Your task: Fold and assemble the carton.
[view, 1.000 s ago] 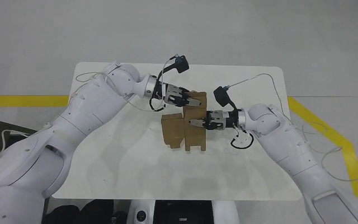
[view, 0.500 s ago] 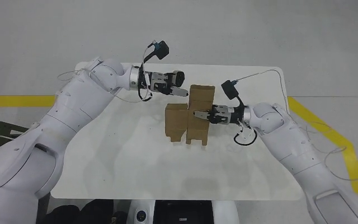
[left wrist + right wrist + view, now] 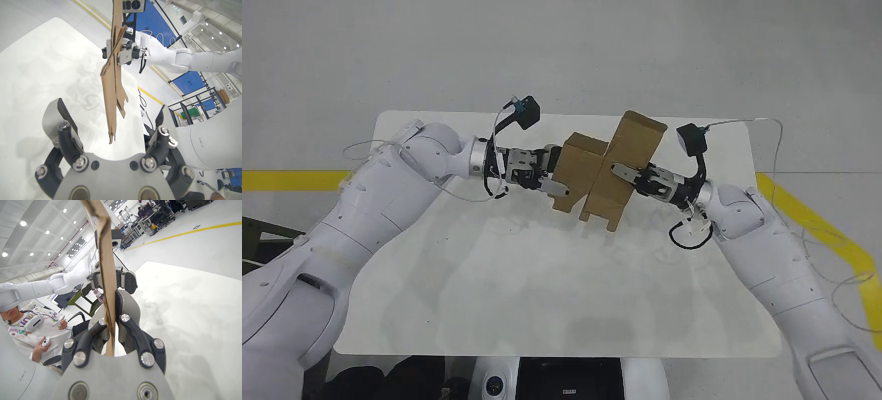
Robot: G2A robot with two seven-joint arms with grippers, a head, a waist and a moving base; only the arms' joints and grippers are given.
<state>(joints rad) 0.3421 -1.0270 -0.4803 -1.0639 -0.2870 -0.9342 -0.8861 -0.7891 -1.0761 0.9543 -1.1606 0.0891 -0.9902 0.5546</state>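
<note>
carton (image 3: 604, 172), a flattened brown cardboard blank, is held up off the white tabletop (image 3: 492, 300), near the middle of its far edge, with the panels roughly level. it looks light and fairly stiff, likely to bend only at its creases, so a flat panel close to an edge seems the best hold. right gripper (image 3: 111, 302) is clamped on one end panel. left gripper (image 3: 111, 108) has fingers spread wide either side of the opposite edge, apparently not touching.

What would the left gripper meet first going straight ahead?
The carton, its near edge in line between the open fingers of the left gripper; the right gripper holds it. Gap looks small, depth unclear.
</note>
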